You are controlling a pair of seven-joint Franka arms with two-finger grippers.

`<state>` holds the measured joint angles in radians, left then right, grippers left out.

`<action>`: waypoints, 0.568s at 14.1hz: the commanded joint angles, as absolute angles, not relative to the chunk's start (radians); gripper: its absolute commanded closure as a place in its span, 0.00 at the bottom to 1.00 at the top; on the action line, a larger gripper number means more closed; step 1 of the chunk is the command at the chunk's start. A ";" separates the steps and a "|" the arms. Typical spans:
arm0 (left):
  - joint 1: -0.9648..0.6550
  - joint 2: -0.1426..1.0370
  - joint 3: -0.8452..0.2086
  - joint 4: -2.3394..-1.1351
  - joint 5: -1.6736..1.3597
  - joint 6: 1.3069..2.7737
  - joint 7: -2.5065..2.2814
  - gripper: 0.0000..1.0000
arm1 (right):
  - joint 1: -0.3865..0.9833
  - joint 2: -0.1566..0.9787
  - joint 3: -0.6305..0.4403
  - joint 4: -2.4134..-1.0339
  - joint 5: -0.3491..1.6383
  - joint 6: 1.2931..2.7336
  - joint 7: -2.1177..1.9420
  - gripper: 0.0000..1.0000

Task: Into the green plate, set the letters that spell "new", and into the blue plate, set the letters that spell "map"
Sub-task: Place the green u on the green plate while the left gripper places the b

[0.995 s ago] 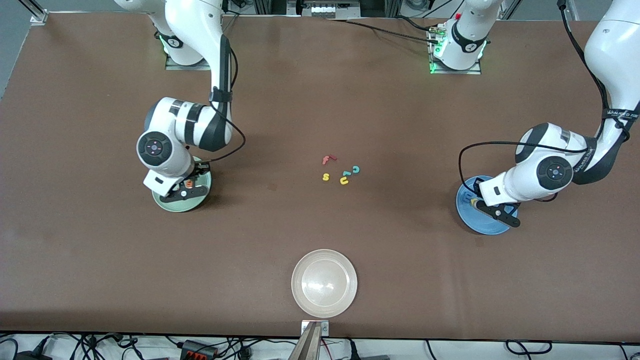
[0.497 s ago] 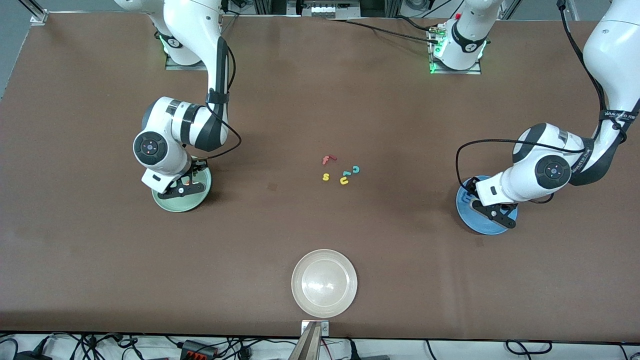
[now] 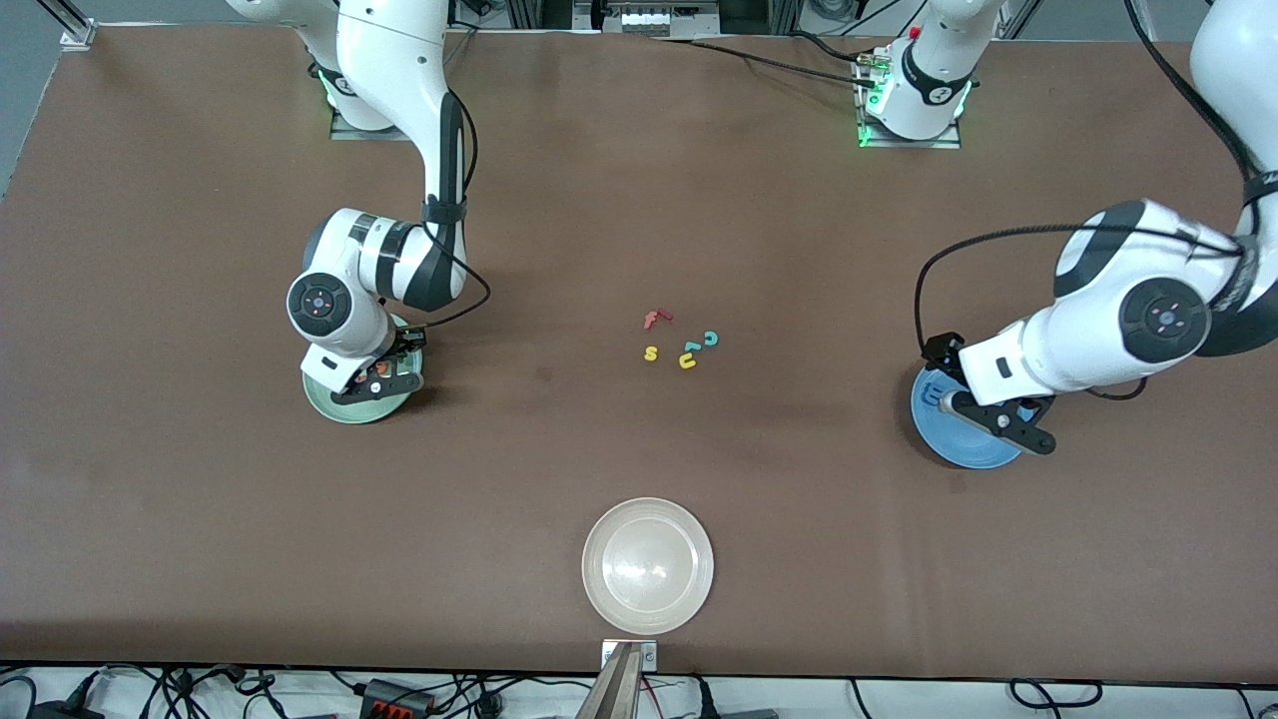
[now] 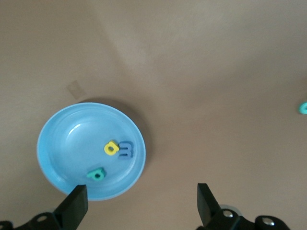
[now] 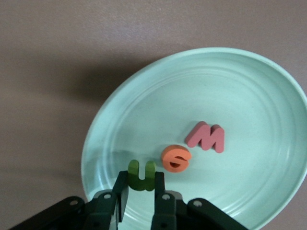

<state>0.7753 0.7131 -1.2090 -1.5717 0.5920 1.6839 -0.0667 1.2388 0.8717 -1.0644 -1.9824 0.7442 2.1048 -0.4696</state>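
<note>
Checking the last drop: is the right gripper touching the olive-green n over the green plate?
Touching. The right wrist view shows the right gripper shut on the olive-green n, both fingers pressed against it, over the green plate.

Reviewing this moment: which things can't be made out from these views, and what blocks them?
- Front view: letters in the green plate are mostly hidden under the right tool.
- Front view: the blue plate contents are largely covered by the left tool.
- Right wrist view: whether the olive "n", between the shut fingers, touches the plate.
- Left wrist view: the left tool's body is cut off by the edge; only the open fingertips show.
</note>
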 commanded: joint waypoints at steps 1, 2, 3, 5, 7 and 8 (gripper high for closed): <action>0.761 0.707 -1.259 -1.409 0.566 1.530 -0.078 0.00 | 1.215 0.857 -1.057 -1.985 0.770 2.117 -0.509 0.56; 0.750 0.706 -1.261 -1.370 0.563 1.490 -0.075 0.00 | 1.215 0.856 -1.058 -1.982 0.775 2.115 -0.499 0.01; 0.749 0.700 -1.258 -1.347 0.561 1.464 -0.075 0.00 | 1.216 0.856 -1.058 -1.980 0.776 2.115 -0.500 0.00; 0.741 0.603 -1.189 -1.339 0.517 1.462 -0.071 0.00 | 1.218 0.851 -1.063 -1.976 0.776 2.114 -0.500 0.00; 0.656 0.491 -0.965 -1.336 0.346 1.463 -0.069 0.00 | 1.218 0.851 -1.065 -1.973 0.776 2.115 -0.499 0.00; 0.582 0.423 -0.815 -1.339 0.257 1.476 -0.066 0.00 | 1.218 0.850 -1.065 -1.971 0.776 2.115 -0.499 0.00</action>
